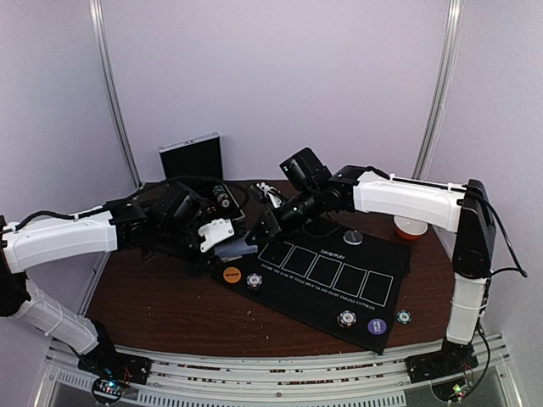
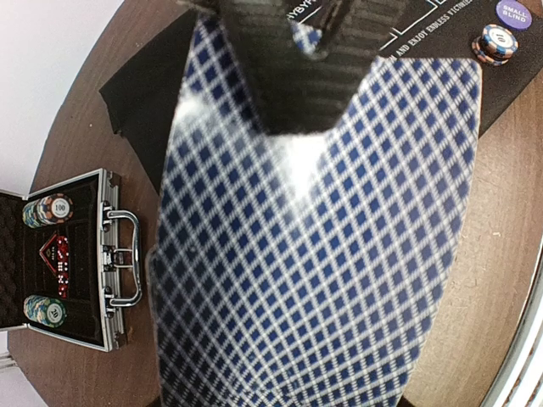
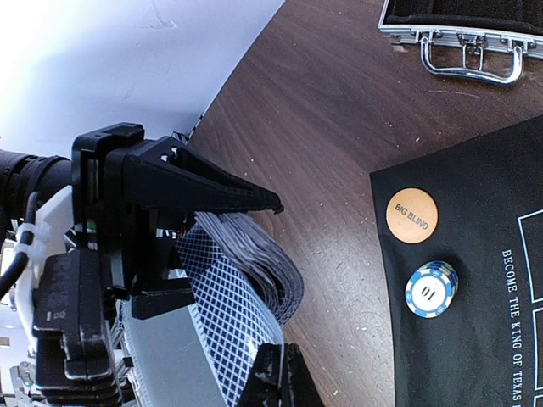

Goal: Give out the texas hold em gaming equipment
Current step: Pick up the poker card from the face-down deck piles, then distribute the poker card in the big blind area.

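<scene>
Three little stacks of poker chips [image 1: 346,319], one orange button [image 1: 232,274], one purple button [image 1: 377,326], one dark silver button [image 1: 353,237], one deck of cards [image 1: 233,247], one black mat [image 1: 322,301], one bowl [image 1: 411,226], one case [image 1: 191,157]

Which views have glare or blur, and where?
Left wrist view: the playing cards fill the frame, soft and close, with a white glare patch in the upper middle; right wrist view: wall blown out upper left, Big Blind button sharp; top view: evenly lit.
</scene>
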Motion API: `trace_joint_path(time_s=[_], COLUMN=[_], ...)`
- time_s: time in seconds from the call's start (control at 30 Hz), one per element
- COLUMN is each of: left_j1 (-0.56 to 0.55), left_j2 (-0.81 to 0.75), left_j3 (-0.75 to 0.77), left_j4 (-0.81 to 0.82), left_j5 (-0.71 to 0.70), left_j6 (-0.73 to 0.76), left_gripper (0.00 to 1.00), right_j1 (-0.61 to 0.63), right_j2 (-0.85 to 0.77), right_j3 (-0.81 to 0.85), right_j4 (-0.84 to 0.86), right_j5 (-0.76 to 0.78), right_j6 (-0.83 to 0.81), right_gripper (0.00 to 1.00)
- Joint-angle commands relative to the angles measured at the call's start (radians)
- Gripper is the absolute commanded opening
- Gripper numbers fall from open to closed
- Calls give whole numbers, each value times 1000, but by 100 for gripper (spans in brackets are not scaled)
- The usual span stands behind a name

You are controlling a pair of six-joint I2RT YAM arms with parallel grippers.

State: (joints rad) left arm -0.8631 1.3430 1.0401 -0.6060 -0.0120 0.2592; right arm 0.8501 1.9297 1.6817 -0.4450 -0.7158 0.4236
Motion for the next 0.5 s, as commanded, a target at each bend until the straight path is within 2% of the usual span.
trace_joint_path(time_s=[0.0, 0.3, 0.47], left_j1=[5, 29, 41], left_j2=[1, 22, 16], left_j3=[-11, -19, -23], left_j4=[55, 68, 82], left_j5=[-11, -39, -47], left_j6=[-17, -74, -88], left_gripper=[47, 47, 47], right_j1=[-27, -119, -157], right_j2=[-76, -178, -212], right_j3=[28, -13, -78], right_j4=[-35, -37, 46], right_j5=[-1, 20, 33], right_j6=[-31, -23, 42], right_gripper=[0, 0, 0])
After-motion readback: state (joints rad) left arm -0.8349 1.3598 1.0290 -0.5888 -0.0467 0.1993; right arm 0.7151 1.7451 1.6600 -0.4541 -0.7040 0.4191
